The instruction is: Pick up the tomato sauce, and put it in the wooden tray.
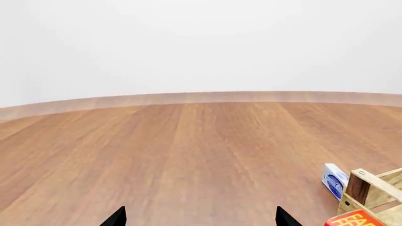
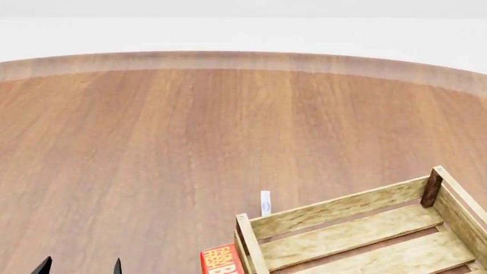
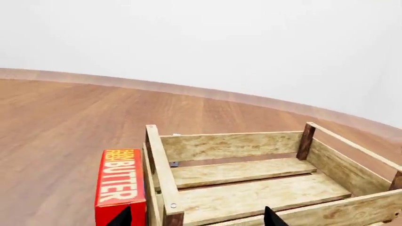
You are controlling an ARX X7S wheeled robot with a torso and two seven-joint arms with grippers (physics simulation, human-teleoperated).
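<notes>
Rough pale-slatted wooden tray (image 3: 251,188)

The wooden tray (image 2: 357,228) is a big open crate of pale slats with brown corner posts, sitting flat on the table (image 2: 152,160).

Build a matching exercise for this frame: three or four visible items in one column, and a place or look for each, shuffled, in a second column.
Items:
1. wooden tray
2. butter box
3. small blue-and-white box
4. left gripper

Descriptions:
A. red, lying flat beside the tray's outer side
B. pale slats, darker corner posts, nothing visible inside
C. only two dark fingertips show, spread apart, nothing between them
D. on the table just beyond the tray's corner

Pairs: 1-B, 2-A, 3-D, 4-C
</notes>
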